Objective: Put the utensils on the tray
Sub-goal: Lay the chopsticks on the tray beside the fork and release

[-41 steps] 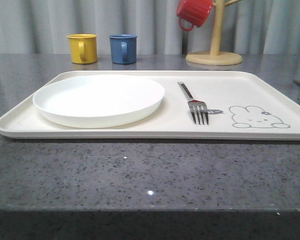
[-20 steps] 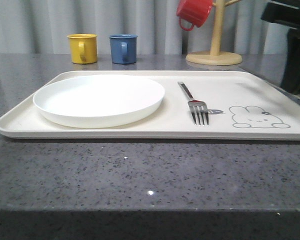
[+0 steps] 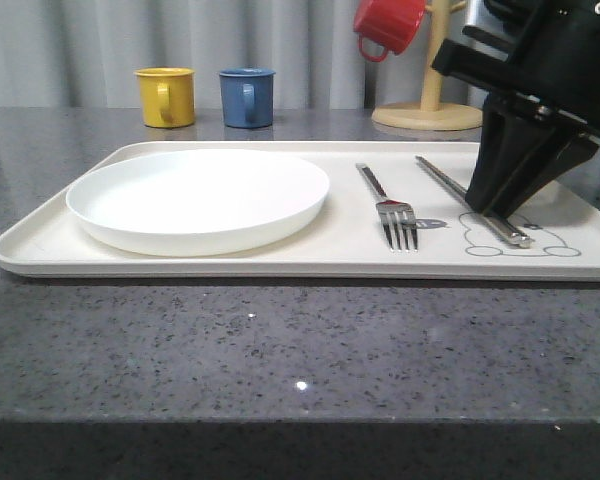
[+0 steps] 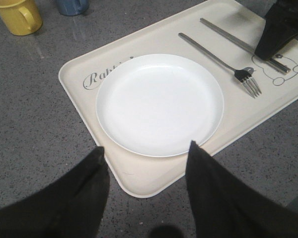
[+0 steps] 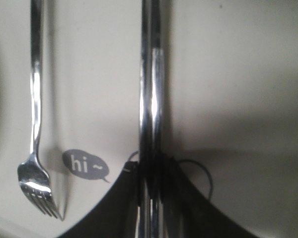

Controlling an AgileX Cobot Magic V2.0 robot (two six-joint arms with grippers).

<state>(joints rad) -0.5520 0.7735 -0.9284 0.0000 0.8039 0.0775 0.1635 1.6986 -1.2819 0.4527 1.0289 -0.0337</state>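
Front view. The tray (image 3: 280, 262) lies on the grey counter (image 3: 280, 350), carrying the plate (image 3: 198, 198) on its left half and the fork (image 3: 390, 208) just right of it, tines toward the camera. The right gripper (image 3: 495, 212) stands over the rabbit drawing (image 3: 550, 243), its tips closed on the chopsticks (image 3: 460, 192), whose near end lies at the drawing. Their long axis runs front to back, roughly parallel to the fork and beside it, apart. The yellow mug (image 3: 166, 96), blue mug (image 3: 246, 97) and red mug (image 3: 388, 26) stand or hang beyond the tray.

Left wrist view. The left gripper (image 4: 146, 163) hovers wide, holding nothing, above the tray's edge beside the plate (image 4: 160, 104). The chopsticks (image 4: 238, 43) lie well away from it, at the right gripper (image 4: 279, 37).

Right wrist view. The chopsticks (image 5: 151, 99) run straight out from between the dark fingers (image 5: 109, 208), crosswise on the tray (image 5: 238, 74); the fork (image 5: 36, 109) is alongside, with the "hi" bubble (image 5: 84, 164) between. Release likely needs only an opening and a straight lift.
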